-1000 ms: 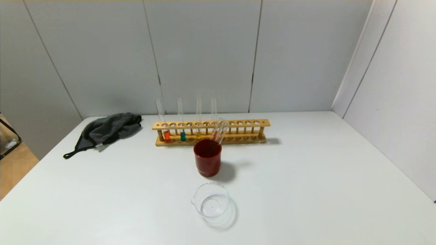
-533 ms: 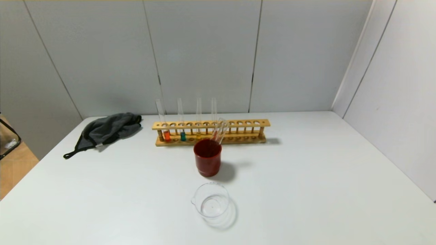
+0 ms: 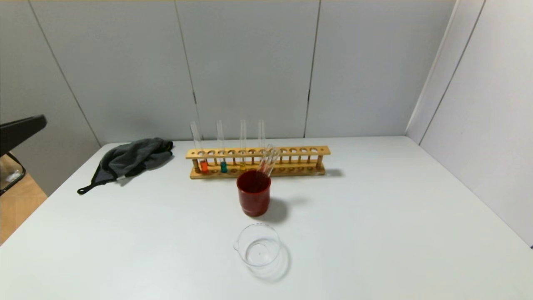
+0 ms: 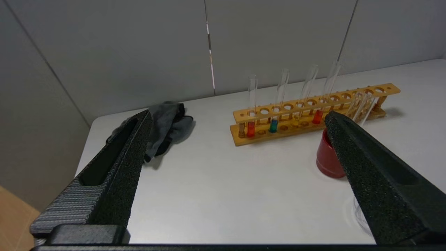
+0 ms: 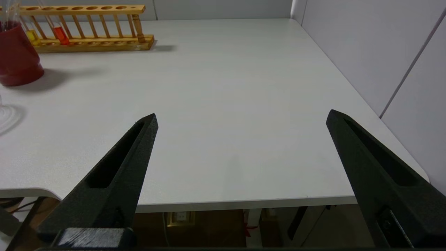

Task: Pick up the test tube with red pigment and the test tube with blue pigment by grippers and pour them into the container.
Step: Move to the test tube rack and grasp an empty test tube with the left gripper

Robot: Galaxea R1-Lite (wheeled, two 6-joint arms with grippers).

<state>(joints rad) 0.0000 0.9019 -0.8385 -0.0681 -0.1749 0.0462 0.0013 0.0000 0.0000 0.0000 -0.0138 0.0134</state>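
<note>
Head view shows a white table (image 3: 374, 216) with a wooden rack (image 3: 258, 161) at twelve o'clock from the clear container (image 3: 257, 245). Between them stands a dark-red cup (image 3: 254, 198) with empty glass tubes leaning out of it. The red tube (image 3: 200, 148) stands upright at the rack's left end, thin clear glass with a short orange-red column at its rounded bottom. The blue tube (image 3: 221, 146) stands upright just beside it toward three o'clock, the same size, with a short teal column. Next along is a tube with faint yellow liquid (image 3: 242, 143). A grey cloth (image 3: 131, 160) lies at nine o'clock from the rack. The container is low, round and see-through, with a small lip on its rim.

Only a dark tip of the left gripper (image 3: 21, 131) shows here, at the far left edge off the table. Left wrist view shows what that leaves out: the left gripper (image 4: 237, 118) has its jaws wide apart, holding nothing, facing the rack. It also shows a fourth tube holding red liquid (image 4: 322, 96), visible behind the cup's glass tubes in the head view.

Right wrist view alone shows the right gripper (image 5: 242, 118), jaws spread wide and empty, over the table's near right edge, well apart from the rack.
</note>
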